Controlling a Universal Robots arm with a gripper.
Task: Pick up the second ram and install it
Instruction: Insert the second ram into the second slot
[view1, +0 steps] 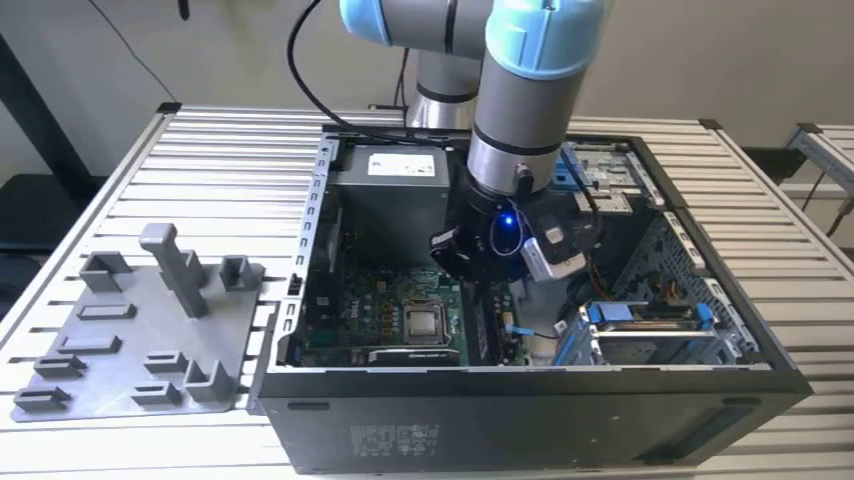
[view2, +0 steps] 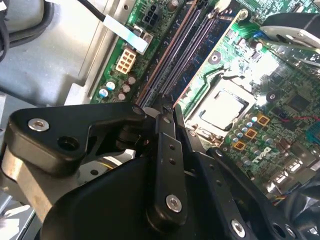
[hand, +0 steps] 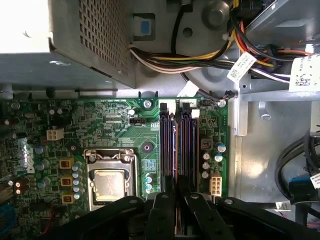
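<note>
The tool (hand: 176, 192) is seen clenched, its two fingers (view2: 166, 150) drawn almost together. A slim strip shows in the narrow gap between them. It is judged to be the second ram (hand: 176, 216), held edge-on, though little of it can be made out.

Just beyond the fingertips, the memory slots (hand: 177, 145) are seen running lengthwise in line with the fingers in the first wrist view, but at a slant to them in the second. Whether the card has entered a slot cannot be told.

To do this step well, the card should be kept parallel to its slot and upright. Its notch should be matched to the slot's key and the end latches left free to swing. Pressure is best applied straight down and evenly along the length, since a tilted card could bind or strain the motherboard (hand: 120, 122).

In the exterior view, the CPU socket (view1: 424, 322) lies at about 8 o'clock from the tool, beside the slots. The power supply (view1: 394, 175) stands at about 11 o'clock and the blue-clipped drive cage (view1: 647, 325) at about 4 o'clock. All are enclosed by the open computer case (view1: 534, 420).

Farther off, at 9 o'clock, a grey parts tray (view1: 147, 330) rests on the slatted desk (view1: 227, 160).
</note>
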